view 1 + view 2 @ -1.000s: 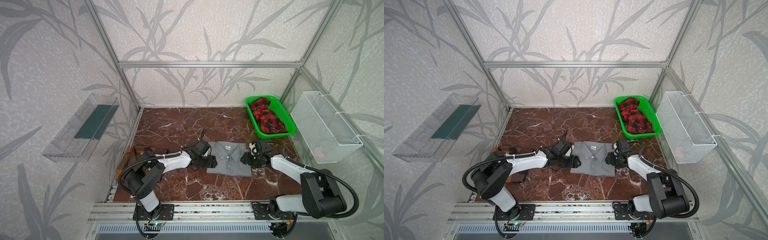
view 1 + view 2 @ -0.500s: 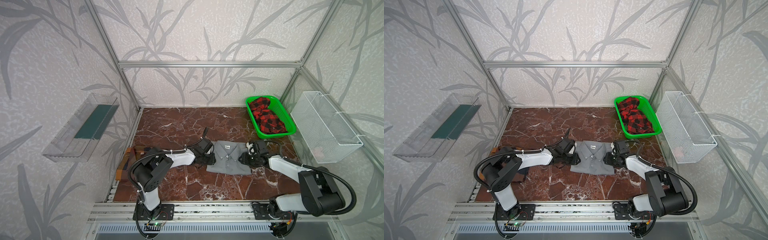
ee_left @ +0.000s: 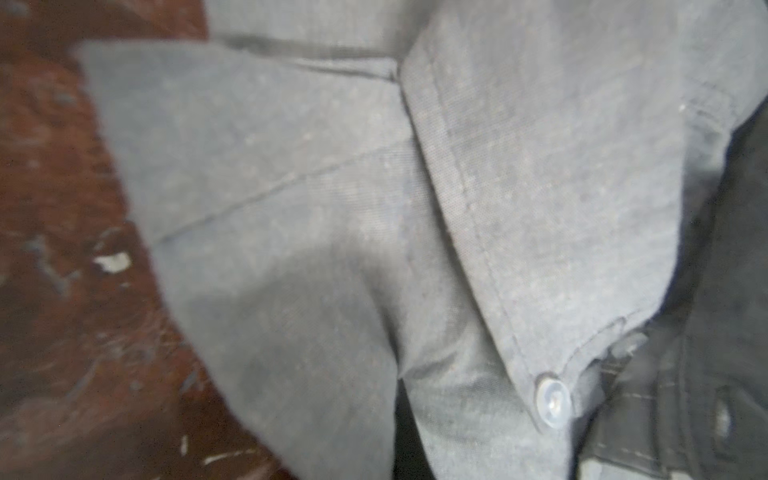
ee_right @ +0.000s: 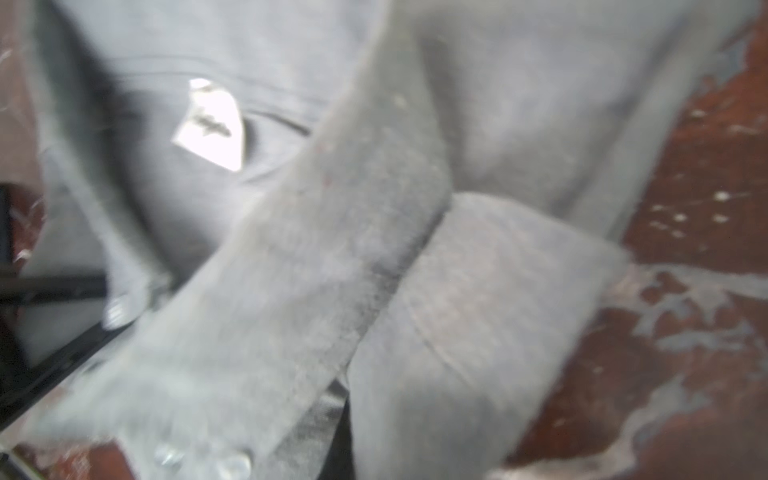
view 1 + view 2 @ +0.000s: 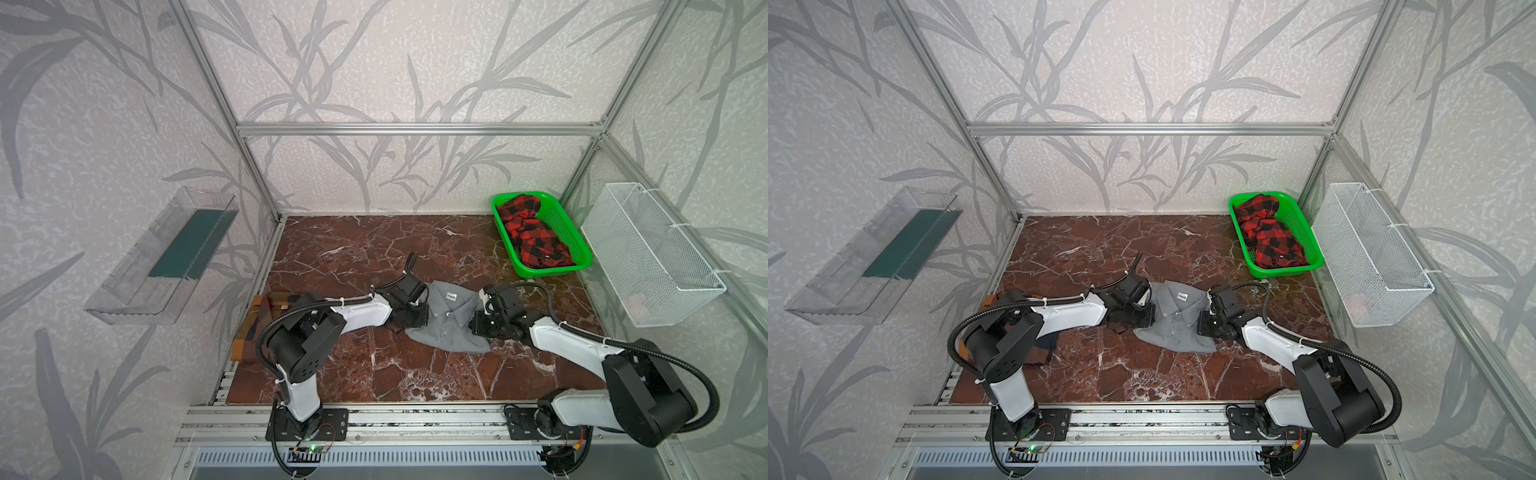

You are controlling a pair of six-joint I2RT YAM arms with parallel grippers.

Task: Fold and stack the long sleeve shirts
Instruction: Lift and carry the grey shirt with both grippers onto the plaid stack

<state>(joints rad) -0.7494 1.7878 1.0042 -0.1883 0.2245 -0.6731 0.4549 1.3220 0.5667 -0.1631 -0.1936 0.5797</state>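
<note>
The grey shirt (image 5: 448, 328) (image 5: 1177, 328) lies folded mid-table, collar and white label toward the back. My left gripper (image 5: 417, 318) (image 5: 1144, 318) is shut on its left edge and my right gripper (image 5: 478, 326) (image 5: 1204, 326) is shut on its right edge, both near the collar. Grey cloth fills both wrist views: a buttoned collar tip (image 3: 550, 401) in the left one, the label (image 4: 210, 124) in the right one. The fingertips are buried in the fabric. The orange, brown and navy check shirt (image 5: 255, 328) (image 5: 1042, 349) lies folded at the table's left edge, partly under my left arm.
A green basket (image 5: 565, 232) (image 5: 1298, 224) holding red-and-black plaid cloth (image 5: 534, 237) stands at the back right. A white wire basket (image 5: 652, 253) hangs on the right wall and a clear shelf (image 5: 162, 257) on the left wall. The marble table (image 5: 374, 249) has bare surface behind the shirt.
My right gripper has moved inward with the grey shirt's side, and both grippers have closed on the cloth. The shirt's sides are now drawn inward and rumpled instead of lying as a flat rectangle.
</note>
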